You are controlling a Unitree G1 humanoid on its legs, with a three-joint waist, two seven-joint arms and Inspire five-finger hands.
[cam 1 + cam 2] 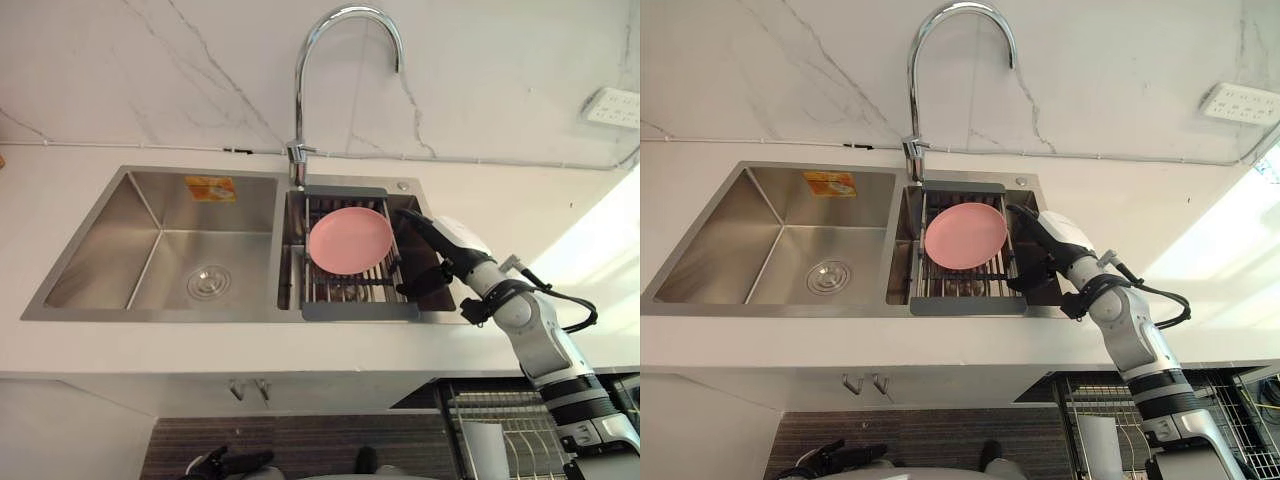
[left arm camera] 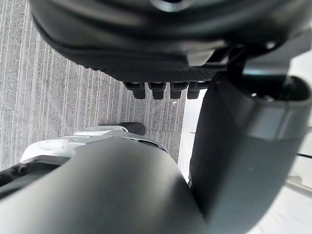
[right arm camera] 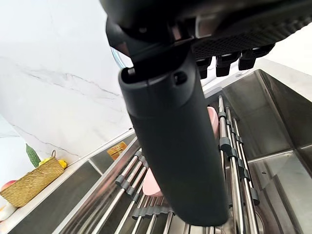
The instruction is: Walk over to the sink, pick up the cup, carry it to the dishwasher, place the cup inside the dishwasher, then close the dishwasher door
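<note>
A round pink plate (image 1: 350, 240), seen from above as a pink disc, lies on the grey drain rack (image 1: 358, 310) over the sink's right basin. My right hand (image 1: 440, 245) reaches in from the right, open. Its straight fingers (image 1: 415, 225) point at the plate's right rim and the thumb hangs lower beside the rack. I cannot tell whether they touch the cup. In the right wrist view the thumb (image 3: 175, 146) hides most of the plate (image 3: 212, 122). My left hand (image 1: 225, 463) hangs low near the floor, open and holding nothing.
The steel sink's left basin (image 1: 170, 250) holds only a drain. A tall curved faucet (image 1: 300, 100) rises behind the rack. White counter surrounds the sink. A wire dishwasher rack (image 1: 520, 420) shows below the counter at lower right. A woven basket (image 3: 29, 187) sits on the counter.
</note>
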